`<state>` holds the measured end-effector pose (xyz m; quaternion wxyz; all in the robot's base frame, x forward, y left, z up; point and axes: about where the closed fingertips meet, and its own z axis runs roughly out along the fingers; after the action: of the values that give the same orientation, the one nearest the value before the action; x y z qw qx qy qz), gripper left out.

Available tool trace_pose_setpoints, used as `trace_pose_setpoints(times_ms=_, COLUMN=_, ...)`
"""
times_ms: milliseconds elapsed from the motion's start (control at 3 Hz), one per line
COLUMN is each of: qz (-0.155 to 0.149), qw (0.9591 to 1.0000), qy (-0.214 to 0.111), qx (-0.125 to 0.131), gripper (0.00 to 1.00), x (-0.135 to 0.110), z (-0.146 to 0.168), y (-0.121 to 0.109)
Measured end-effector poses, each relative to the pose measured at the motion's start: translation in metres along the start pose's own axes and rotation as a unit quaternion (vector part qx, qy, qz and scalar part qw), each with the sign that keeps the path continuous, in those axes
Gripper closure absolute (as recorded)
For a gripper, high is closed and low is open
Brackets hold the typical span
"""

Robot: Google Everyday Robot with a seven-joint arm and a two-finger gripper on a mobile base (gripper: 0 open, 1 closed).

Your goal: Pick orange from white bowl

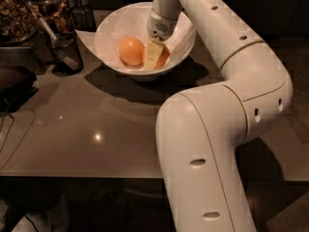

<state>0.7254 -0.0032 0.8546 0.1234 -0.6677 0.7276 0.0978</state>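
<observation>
The white bowl (108, 37), wide and lined with white paper, stands at the back of the grey table. Two oranges lie in it. The paler one (131, 51) sits in the middle, fully in view. The deeper-coloured orange (164, 58) lies just right of it, mostly hidden behind my gripper (157, 57). The gripper reaches down into the bowl from above and sits right at this orange, touching or around it. Both oranges rest on the paper.
A dark mesh cup (65, 50) with a utensil stands left of the bowl, and another (83, 17) behind it. A bin of brown snacks (19, 13) is at the far left, a dark tray (12, 83) below it. My white arm (207, 144) fills the right side.
</observation>
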Motion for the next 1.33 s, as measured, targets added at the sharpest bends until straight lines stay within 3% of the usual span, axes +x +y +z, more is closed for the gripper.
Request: trace_pose_setpoints(times_ms=1333, qz=0.018, qw=0.9998, qy=-0.010, qx=0.009, gripper=0.27, x=0.020, z=-0.012, y=-0.004)
